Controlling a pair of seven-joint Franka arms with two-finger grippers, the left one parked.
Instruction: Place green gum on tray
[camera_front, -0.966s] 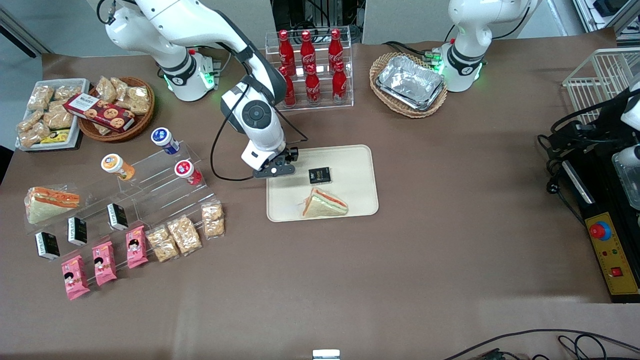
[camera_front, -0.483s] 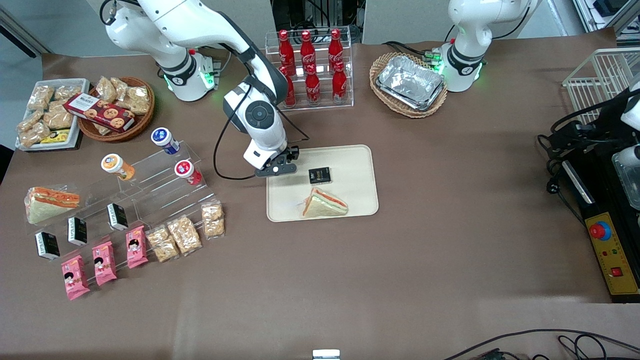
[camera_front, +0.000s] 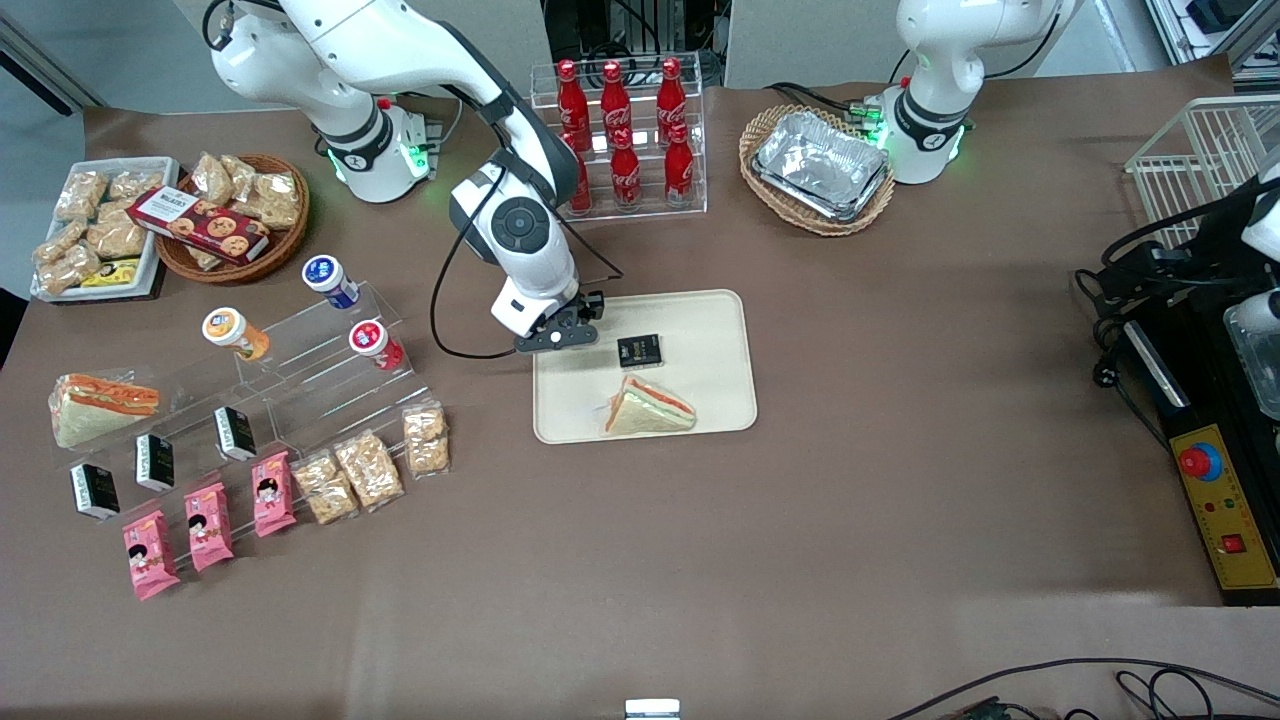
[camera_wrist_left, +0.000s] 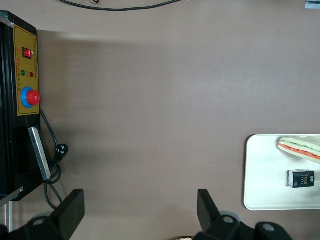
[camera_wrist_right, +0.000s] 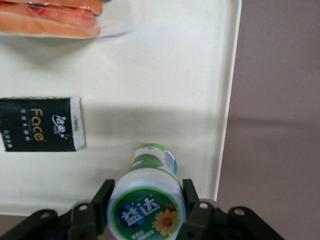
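Note:
The green gum (camera_wrist_right: 146, 200), a small bottle with a green-rimmed white lid and a sunflower label, hangs upright between the fingers (camera_wrist_right: 104, 194) of my right gripper (camera_wrist_right: 146, 196), which is shut on it. It hangs above the cream tray (camera_wrist_right: 165, 75), close to the tray's rim. In the front view the gripper (camera_front: 556, 335) is over the tray (camera_front: 705, 330) at the corner toward the working arm's end, farther from the camera. The gum is hidden there by the hand.
On the tray lie a black packet (camera_front: 639, 351) and a wrapped sandwich (camera_front: 648, 408). An acrylic stand holds orange-lidded (camera_front: 233, 332), blue-lidded (camera_front: 329, 280) and red-lidded (camera_front: 375, 343) bottles. A cola rack (camera_front: 620, 140) stands close to the arm. A basket of foil trays (camera_front: 818, 165) lies toward the parked arm.
My gripper has drifted a little way over the tray's corner with the gum still held. Everything else stays put.

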